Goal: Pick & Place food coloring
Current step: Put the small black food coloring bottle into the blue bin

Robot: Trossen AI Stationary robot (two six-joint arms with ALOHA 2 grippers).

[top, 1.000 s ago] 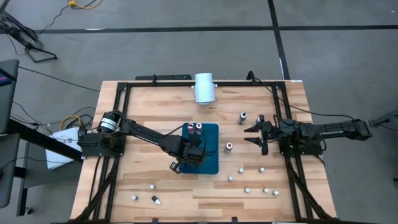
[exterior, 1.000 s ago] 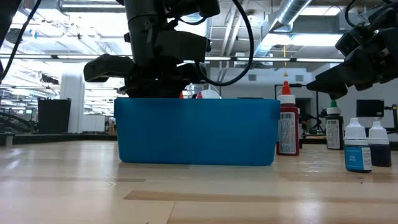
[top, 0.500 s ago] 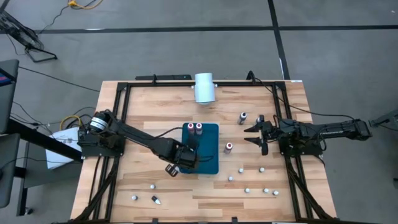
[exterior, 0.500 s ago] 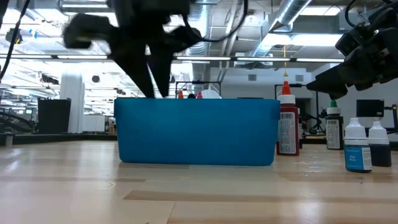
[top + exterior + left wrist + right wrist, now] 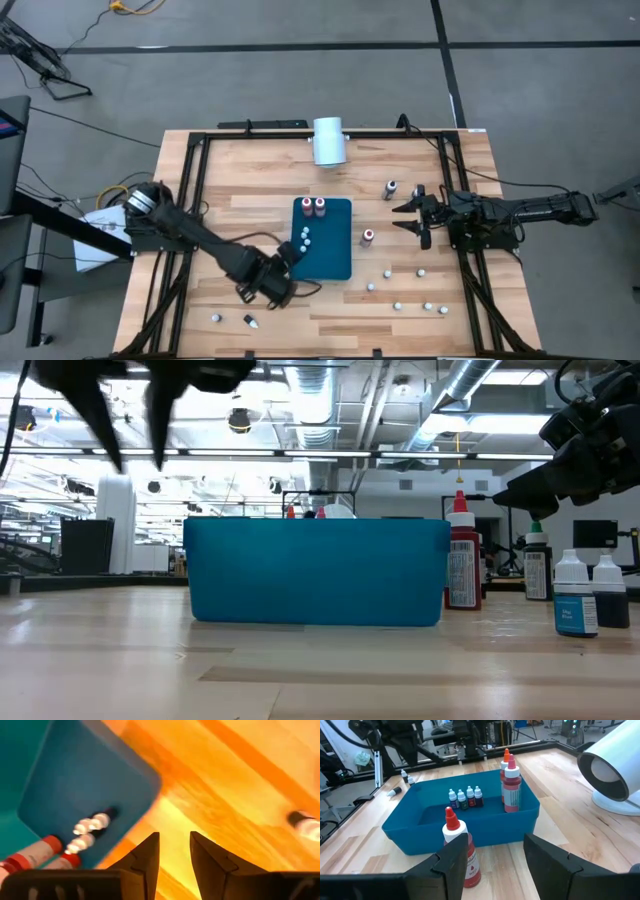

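My left gripper [image 5: 285, 272] hangs over bare wood just off the blue tray's [image 5: 340, 262] near-left corner, fingers drawn narrow with nothing between them (the wrist view shows only table grain in the gap), which fits a claw between loads, not one carrying. The tray sits mid-table, I judge so that either arm can reach it, and it already holds part of the set: two taller red-capped bottles [image 5: 315, 205] standing against its far wall and four tiny bottles [image 5: 304, 240] clustered near its left wall. The rest of the food coloring is scattered: one tall red bottle [image 5: 368, 237] upright just off the tray's right side, a dark one [image 5: 390, 189] farther toward the far-right corner, small whitish ones [image 5: 398, 305] strewn toward the near-right corner, and a few more [image 5: 249, 321] by the near edge on my left side. Those near-left ones are the closest work for this claw. My right gripper [image 5: 407, 218] waits near the right edge, jaws spread wide and empty, aimed at the tray. The white cylinder [image 5: 328, 141] lies at the far edge, out of the way.
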